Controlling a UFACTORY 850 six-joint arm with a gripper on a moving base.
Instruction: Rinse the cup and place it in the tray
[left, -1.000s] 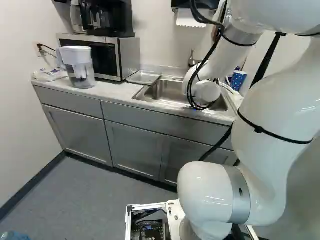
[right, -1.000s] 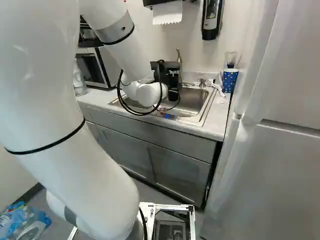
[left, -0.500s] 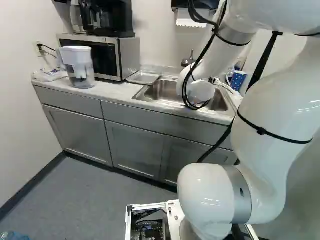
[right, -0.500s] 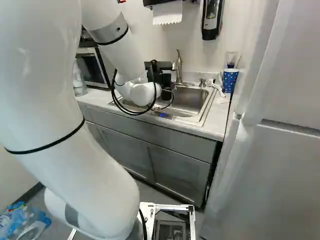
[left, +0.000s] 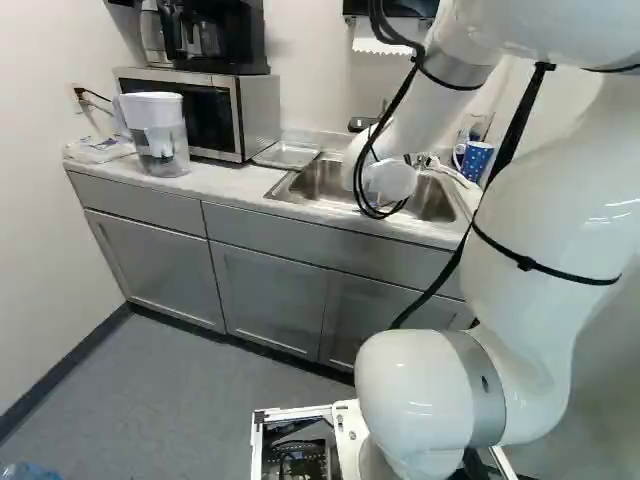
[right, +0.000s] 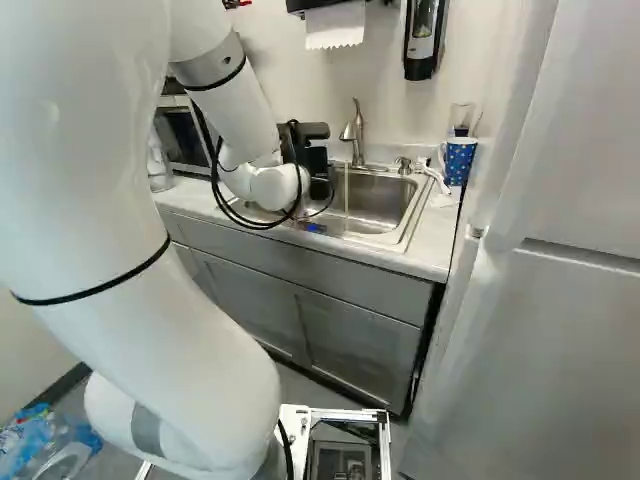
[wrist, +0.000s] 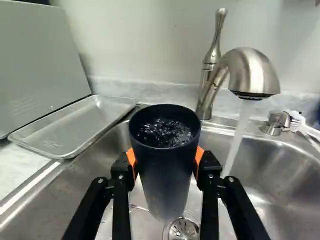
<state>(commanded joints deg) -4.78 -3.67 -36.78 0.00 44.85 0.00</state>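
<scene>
Between my jaws, over the sink (wrist: 107, 165), I hold a dark cup (wrist: 167, 185) mouth up, its sides pressed by the orange pads (wrist: 199, 155) of my gripper (right: 319, 186). The jaws are clenched on the cup from two sides, and glinting bubbles or drops show inside it. Ahead of the jaws and to one side, the tap (wrist: 252, 75) pours a stream of water (wrist: 240, 132), which falls beside the cup rather than into its mouth. Below the jaws, close by the cup's foot, sits the drain (wrist: 183, 230). On the jaws' other side from the water, the tray (wrist: 75, 127) lies at the sink's edge, apart from the cup, with the microwave (left: 258, 115) just beside it. Farther off past the microwave from my jaws, a pitcher (left: 160, 140) stands on the counter (left: 215, 182). Beyond the water, on the tap's side of my jaws, a knob (wrist: 272, 125) and a brush (wrist: 298, 122) rest by the sink's rim, and a blue spotted mug (right: 459, 162) stands upright near them, farther from the jaws.
</scene>
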